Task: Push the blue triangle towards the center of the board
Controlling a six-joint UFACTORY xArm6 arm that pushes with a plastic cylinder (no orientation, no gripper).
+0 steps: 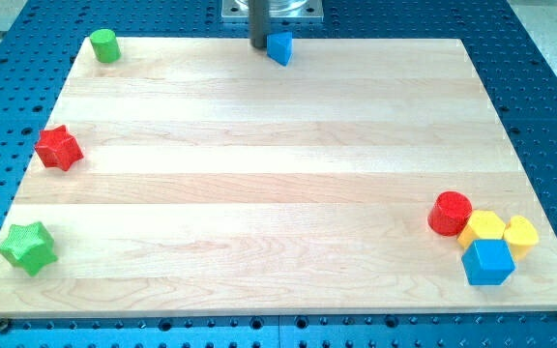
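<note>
A: Blue triangle (279, 47) — at view's top edge of wooden board (259, 193), nr middle. Solid, matte, small wedge.

B: My tip (259, 45)?

A: Plain dark rod, nothing to open or shut; just left of triangle, touching or nearly, can't tell. Wedge's facing and long axis unclear.

B: Others?

A: Green cylinder (104, 45) top left, red star (58, 148) and green star (27, 247) at left; red cylinder (450, 213), yellow blocks (483, 226) (521, 234), blue cube (488, 262) clustered bottom right.

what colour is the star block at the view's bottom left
Green. The star block sits near the board's bottom-left corner in the camera view, the only view.
</note>
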